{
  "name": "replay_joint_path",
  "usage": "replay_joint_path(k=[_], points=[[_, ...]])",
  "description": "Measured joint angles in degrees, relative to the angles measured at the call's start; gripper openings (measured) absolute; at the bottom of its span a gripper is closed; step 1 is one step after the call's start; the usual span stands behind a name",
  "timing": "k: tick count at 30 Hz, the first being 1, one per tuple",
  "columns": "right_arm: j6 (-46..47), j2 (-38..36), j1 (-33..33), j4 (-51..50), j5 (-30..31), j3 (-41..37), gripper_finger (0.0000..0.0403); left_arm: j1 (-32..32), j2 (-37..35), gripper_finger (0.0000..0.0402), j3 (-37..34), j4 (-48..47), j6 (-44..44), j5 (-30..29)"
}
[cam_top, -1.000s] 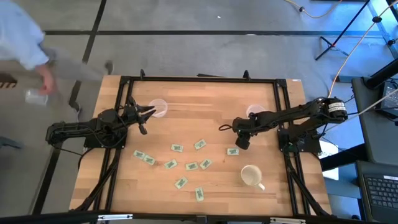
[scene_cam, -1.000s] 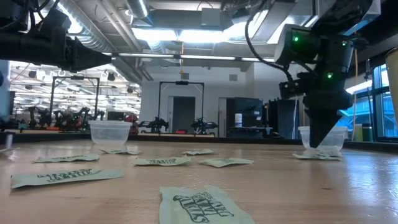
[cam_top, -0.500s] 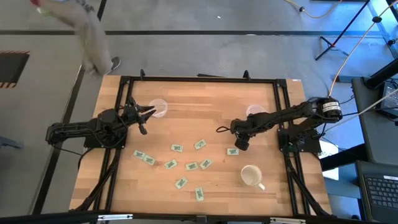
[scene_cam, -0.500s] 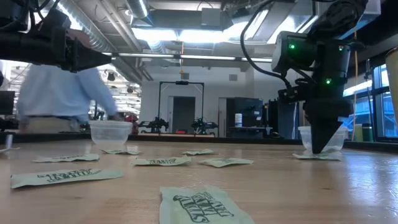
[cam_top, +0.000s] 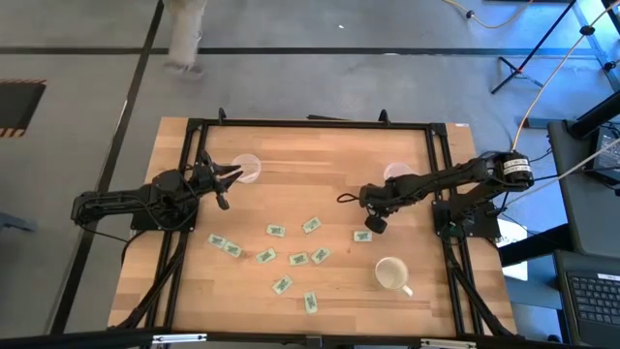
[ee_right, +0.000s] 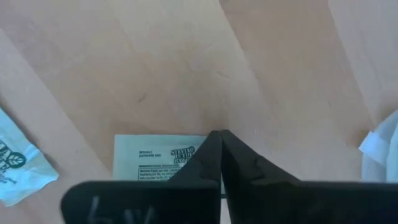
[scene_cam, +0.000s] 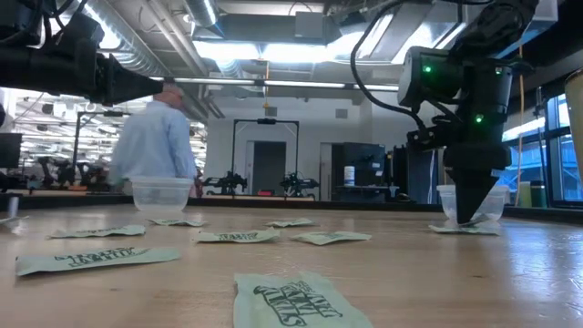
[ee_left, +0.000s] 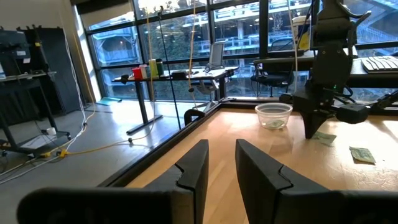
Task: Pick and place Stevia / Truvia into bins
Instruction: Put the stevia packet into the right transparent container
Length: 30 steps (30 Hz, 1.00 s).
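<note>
My right gripper (cam_top: 370, 226) points straight down at a Stevia packet (cam_top: 362, 236) on the right half of the table (cam_top: 329, 155), fingers (ee_right: 211, 163) pressed together with the packet's edge between them. The right cup (cam_top: 396, 174) stands near, toward the far edge. Bare wood lies between packet and cup. My left gripper (cam_top: 231, 175) waits beside the left cup (cam_top: 246, 167), fingers slightly parted and empty. The other packets (cam_top: 291, 258) lie scattered mid-table, and a white mug (cam_top: 390, 274) sits nearer the front.

White, green-printed packets (cam_top: 277, 230)
</note>
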Motion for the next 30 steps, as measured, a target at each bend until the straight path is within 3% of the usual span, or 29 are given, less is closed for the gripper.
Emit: replay_joint_path(k=[10, 14, 17, 23, 30], points=[[-4.26, -4.21, 0.04, -4.58, -0.15, 7.12, 0.0001, -0.01, -0.01, 0.0075, 0.0, 0.0, 0.0, -0.01], [-4.59, -5.69, -0.03, -15.26, 5.25, 12.23, 0.0001, 0.0, 0.01, 0.0075, 0.0, 0.0, -0.02, 0.01], [-4.15, -7.67, -1.01, -20.97, 5.97, 14.99, 0.0001, 0.01, 0.01, 0.0075, 0.0, 0.0, 0.0, -0.01], [-3.28, -13.26, -6.41, -23.66, 9.54, 14.78, 0.0001, 0.01, -0.01, 0.0075, 0.0, 0.0, 0.0, -0.01], [-3.04, -15.74, -15.33, -22.33, 9.7, 10.82, 0.0, -0.01, 0.01, 0.0075, 0.0, 0.0, 0.01, -0.01]])
